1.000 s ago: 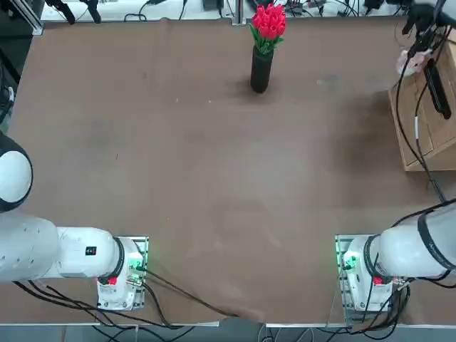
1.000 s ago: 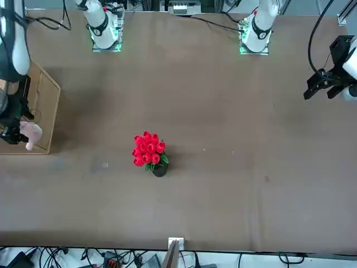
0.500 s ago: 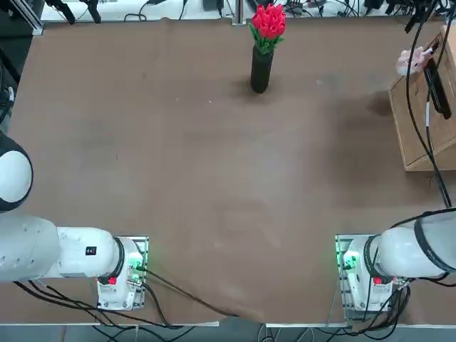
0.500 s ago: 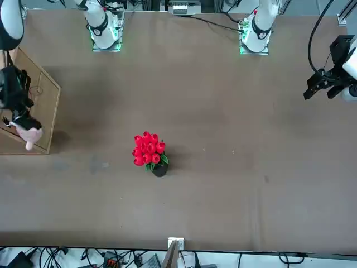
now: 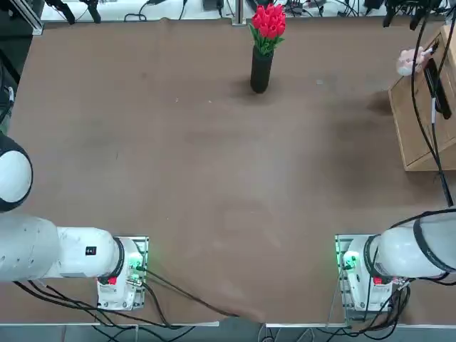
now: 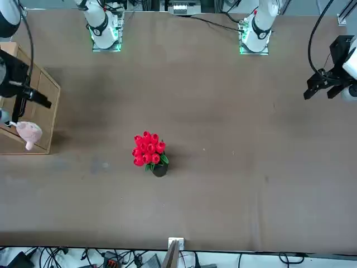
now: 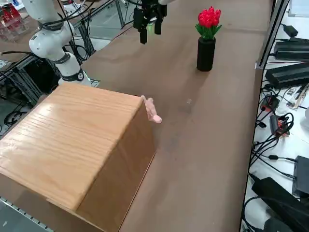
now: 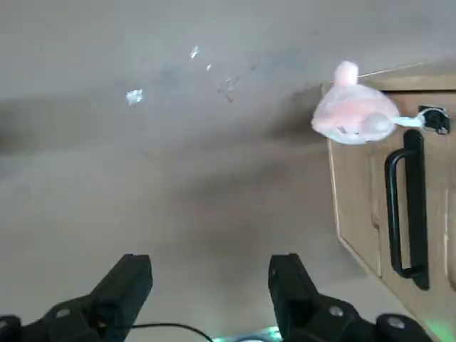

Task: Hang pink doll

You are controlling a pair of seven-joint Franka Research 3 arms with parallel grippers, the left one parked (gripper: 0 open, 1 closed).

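From my station, hidden or cut off: in the top view the wooden cabinet (image 5: 426, 114) runs off the right edge and the right arm's cables cross it; in the front view it is cut at the left edge. The hook or peg holding the pink doll (image 8: 354, 114) I cannot make out clearly; the wrist view shows only a short white loop or stalk running from the doll to a small dark fitting on the cabinet front. Count: one pink doll, one wooden cabinet, one black handle (image 8: 403, 209) on its front, one black vase (image 5: 261, 70) carrying one bunch of red tulips (image 5: 268, 21), one brown table (image 5: 214, 178). The doll hangs at the upper corner of the cabinet's front face, clear of the table, at the table's right-hand side and well apart from the vase. The right gripper (image 8: 208, 288) has its fingers spread apart with nothing between them, and it sits back from the doll over bare table. Only the wrist view shows the handle and the doll's attachment up close; only the right side view shows the cabinet's whole top and the doll (image 7: 152, 111) jutting from its edge; the front view shows the doll (image 6: 28, 133) dangling below the gripper body.
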